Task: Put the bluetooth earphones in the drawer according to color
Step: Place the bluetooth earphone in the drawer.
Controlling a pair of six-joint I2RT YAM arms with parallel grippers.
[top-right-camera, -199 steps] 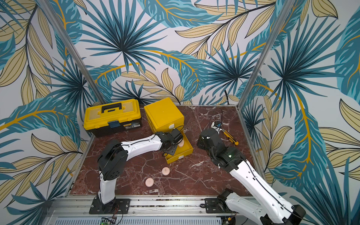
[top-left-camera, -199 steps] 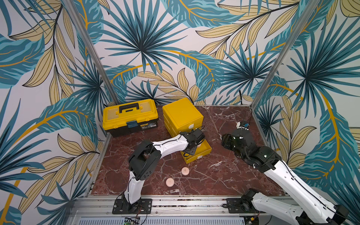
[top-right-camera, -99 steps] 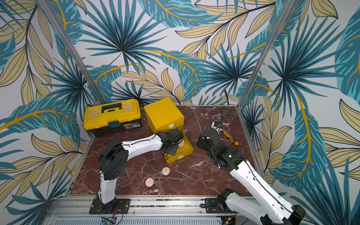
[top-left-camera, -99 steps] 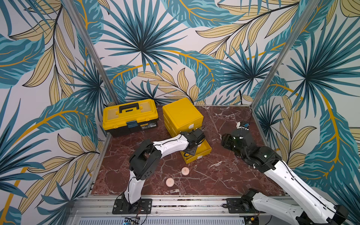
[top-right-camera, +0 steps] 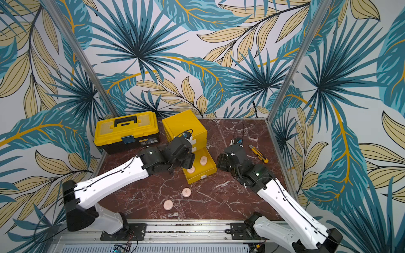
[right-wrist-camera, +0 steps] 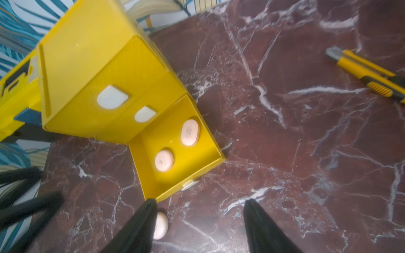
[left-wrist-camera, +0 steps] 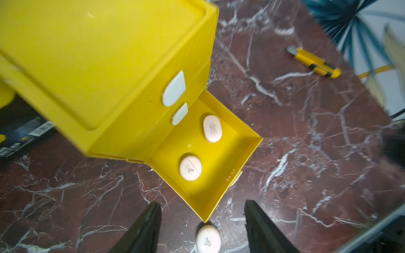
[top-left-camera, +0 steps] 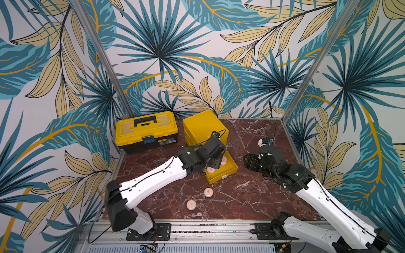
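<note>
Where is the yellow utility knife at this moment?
In a top view the utility knife lies flat near the right edge of the table, just beyond the right arm.

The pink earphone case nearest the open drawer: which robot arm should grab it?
Left, probably. The left gripper is open, and in its wrist view the pink case lies between its fingers, just outside the open drawer. The right gripper sits farther off, beside the drawer.

White-shelled arms (top-left-camera: pixel 157 183), black joints (top-left-camera: pixel 192 157) and cables (top-left-camera: pixel 142 179) — dark dots, perhaps screws — tapered black left end effector (left-wrist-camera: pixel 201 202), right end effector (right-wrist-camera: pixel 199 201)
</note>
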